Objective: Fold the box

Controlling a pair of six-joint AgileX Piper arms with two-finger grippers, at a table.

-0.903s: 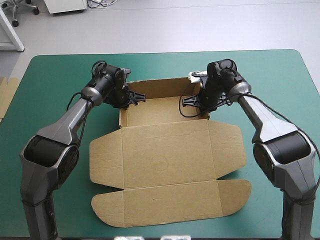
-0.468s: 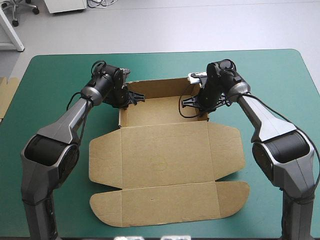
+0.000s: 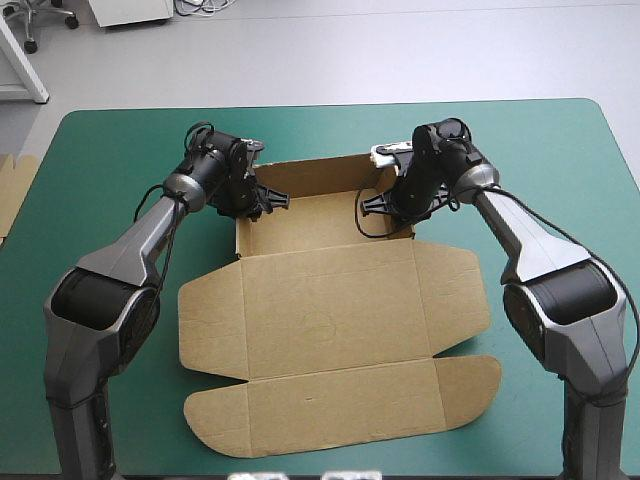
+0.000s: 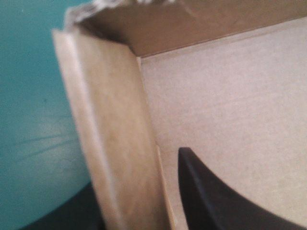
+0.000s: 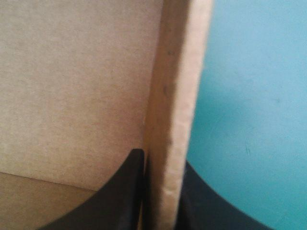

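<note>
The brown box (image 3: 330, 310) lies mid-table: an open tray with raised walls at the far side and its lid flat toward the near edge. My left gripper (image 3: 262, 197) is on the tray's left wall (image 4: 115, 134), one black finger (image 4: 211, 196) inside the tray and the other outside, opening loosely around the board. At the opposite side, my right gripper (image 3: 385, 203) is loosening around the right wall (image 5: 175, 96), with a black finger (image 5: 120, 191) at its inner face and one on the outer face.
More brown board (image 3: 15, 190) shows at the table's left edge. Teal-green cover (image 3: 560, 160) lies bare to the right of the box and beyond its far wall.
Both grippers are loosening around the side walls. The box has shifted a little, and the near lid flap sits slightly differently than earlier.
</note>
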